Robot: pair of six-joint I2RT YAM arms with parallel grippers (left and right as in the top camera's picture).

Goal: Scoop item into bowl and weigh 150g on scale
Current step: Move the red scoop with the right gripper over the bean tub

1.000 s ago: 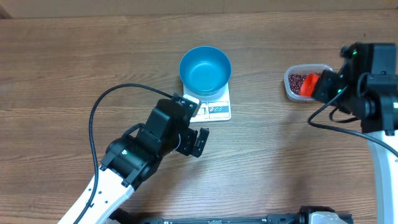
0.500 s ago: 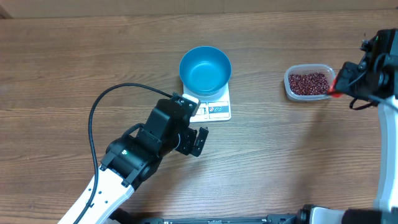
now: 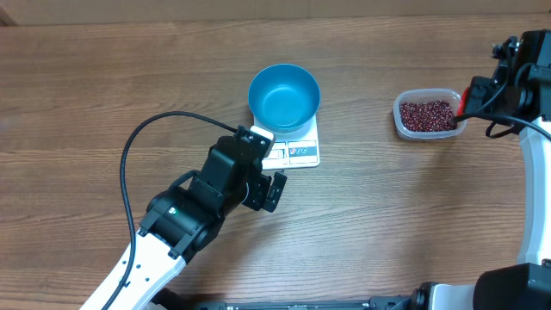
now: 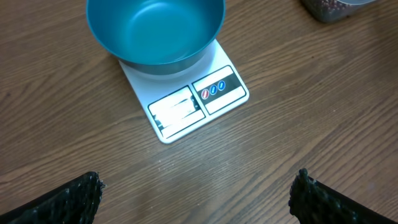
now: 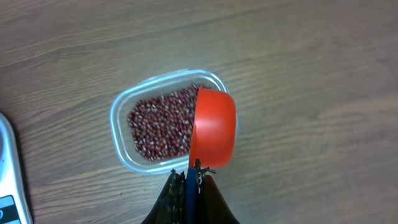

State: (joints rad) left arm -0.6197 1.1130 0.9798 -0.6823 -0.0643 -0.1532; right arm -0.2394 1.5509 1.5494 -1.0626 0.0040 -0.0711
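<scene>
Beans (image 5: 163, 124), a loose maroon heap, sit in the clear tub (image 5: 119, 111) at three o'clock from the bowl (image 3: 284, 95) on the scale (image 3: 301, 153). The right gripper (image 5: 189, 180) pinches a red scoop (image 5: 212, 127), possibly empty, over the tub's rim. A clumsy dig could shove the tub or scatter beans. The left gripper (image 4: 196, 190) gapes, empty.

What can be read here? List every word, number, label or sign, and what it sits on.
No readable text.
scale display: glared white, no digits legible.
scale button strip: three round marks, one red, two blue; no lettering legible.
bowl, tub, red scoop: no markings visible.
</scene>
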